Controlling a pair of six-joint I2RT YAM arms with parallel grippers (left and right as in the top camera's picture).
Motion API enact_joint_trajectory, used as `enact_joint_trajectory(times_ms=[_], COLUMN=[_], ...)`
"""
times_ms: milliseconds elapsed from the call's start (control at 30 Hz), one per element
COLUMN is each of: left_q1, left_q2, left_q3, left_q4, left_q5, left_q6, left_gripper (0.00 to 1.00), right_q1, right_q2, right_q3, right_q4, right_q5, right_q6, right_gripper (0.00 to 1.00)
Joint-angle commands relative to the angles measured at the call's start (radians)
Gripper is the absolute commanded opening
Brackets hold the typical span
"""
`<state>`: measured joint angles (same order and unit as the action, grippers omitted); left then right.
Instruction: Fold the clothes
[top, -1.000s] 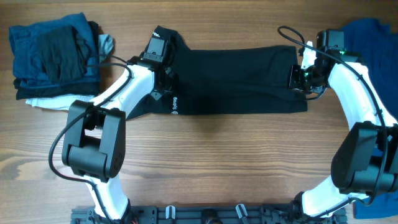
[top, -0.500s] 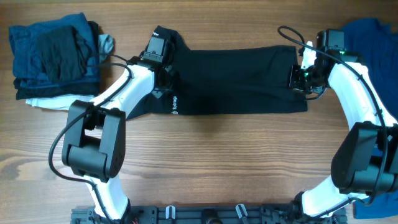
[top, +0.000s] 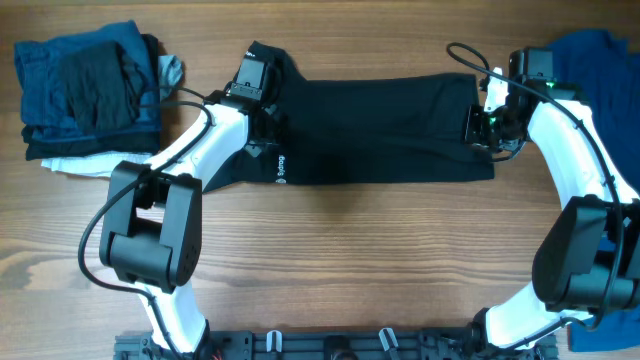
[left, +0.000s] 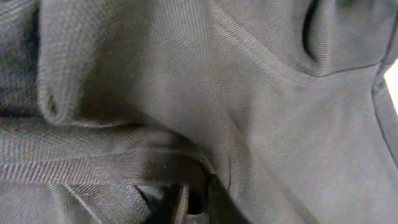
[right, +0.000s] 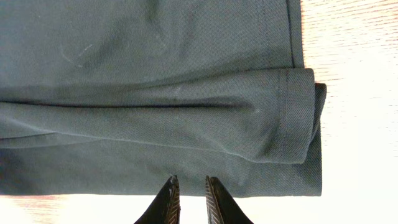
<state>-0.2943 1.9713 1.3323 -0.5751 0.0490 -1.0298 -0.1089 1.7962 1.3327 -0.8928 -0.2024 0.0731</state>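
The black T-shirt (top: 380, 130) lies as a long folded strip across the far middle of the table, its small white logo (top: 281, 168) near the left end. My left gripper (top: 265, 125) is pressed into that left end. In the left wrist view its jaws (left: 196, 199) stand nearly together with bunched black cloth (left: 249, 93) between and around them. My right gripper (top: 478, 125) hovers at the strip's right end. In the right wrist view its tips (right: 191, 186) sit at the shirt's (right: 155, 93) near edge, a narrow gap between them, pinching nothing. A royal-blue shirt (top: 600, 60) lies at the far right.
A pile of folded blue and dark garments (top: 85, 90) sits at the far left on a white one (top: 70, 165). Bare wooden table (top: 350, 260) stretches in front of the black strip. Both arm bases stand at the near edge.
My left jaws have closed into the cloth at the shirt's left end. The right jaws have parted slightly. Neither arm nor the shirt has visibly shifted.
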Motion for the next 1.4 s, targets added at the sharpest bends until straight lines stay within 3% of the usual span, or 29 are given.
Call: enact_joint_trajectory(times_ms=[0, 33, 167, 300, 333, 867, 1367], left_q1=[0.005, 0.005, 0.005, 0.004, 0.003, 0.003, -0.005], left_q2=[0.006, 0.006, 0.008, 0.011, 0.011, -0.011, 0.145], left_q3=[-0.006, -0.006, -0.006, -0.006, -0.006, 0.001, 0.001], left_q4=[-0.006, -0.005, -0.005, -0.005, -0.005, 0.258, 0.56], left_q5=[-0.044, -0.047, -0.075, -0.091, -0.091, -0.092, -0.093], left_q6=[-0.003, -0.003, -0.003, -0.003, -0.003, 0.031, 0.031], left_gripper=[0.28, 0.36, 0.36, 0.05, 0.04, 0.04, 0.05], right_q1=[0.0, 0.0, 0.0, 0.0, 0.0, 0.0, 0.0], right_q2=[0.016, 0.016, 0.016, 0.016, 0.016, 0.016, 0.016], right_q3=[0.015, 0.015, 0.015, 0.015, 0.015, 0.015, 0.015], right_q4=[-0.002, -0.003, -0.008, -0.01, -0.01, -0.007, 0.014], right_q5=[-0.017, -0.017, -0.017, -0.017, -0.017, -0.017, -0.017], right_q6=[-0.01, -0.01, -0.01, -0.01, -0.01, -0.01, -0.011], right_gripper=[0.15, 0.15, 0.15, 0.15, 0.15, 0.14, 0.14])
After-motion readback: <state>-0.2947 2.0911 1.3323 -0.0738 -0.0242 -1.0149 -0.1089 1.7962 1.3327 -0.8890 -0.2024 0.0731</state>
